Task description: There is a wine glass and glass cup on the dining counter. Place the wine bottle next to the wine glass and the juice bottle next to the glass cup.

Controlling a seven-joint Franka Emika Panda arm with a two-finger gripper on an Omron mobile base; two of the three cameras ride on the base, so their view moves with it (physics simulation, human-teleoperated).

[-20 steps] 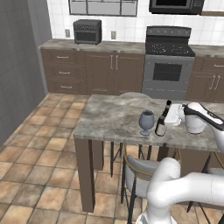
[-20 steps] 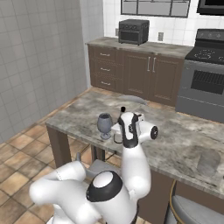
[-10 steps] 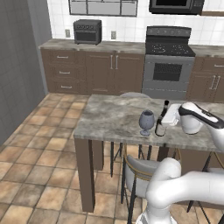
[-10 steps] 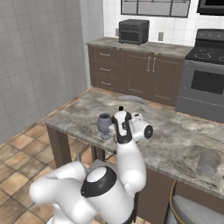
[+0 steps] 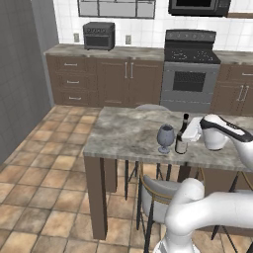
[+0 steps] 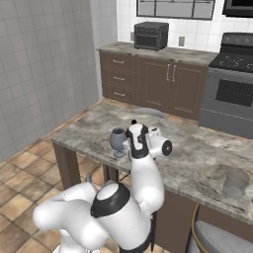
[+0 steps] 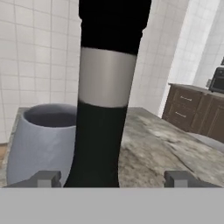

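The wine bottle (image 5: 182, 136) stands upright on the dining counter (image 5: 123, 133), close beside the wine glass (image 5: 165, 137) on its right. My gripper (image 5: 192, 132) reaches in from the right at the bottle's height. In the hand view the wine bottle (image 7: 107, 87) rises between my fingertips (image 7: 43, 178) with a gap on each side, so my gripper (image 7: 111, 179) is open, and the wine glass (image 7: 41, 140) stands just left of it. In the right base view the wine glass (image 6: 118, 141) is left of my arm and the glass cup (image 6: 236, 182) stands far right. The juice bottle is out of view.
Stools (image 5: 158, 190) are tucked under the dining counter's near side, one at the lower right (image 6: 217, 237). Dark cabinets, a toaster oven (image 5: 99, 35) and a stove (image 5: 189, 74) line the back wall. Tiled floor lies open to the left.
The jaws have opened off the wine bottle, which now stands on its own beside the wine glass. The hand has shifted a little.
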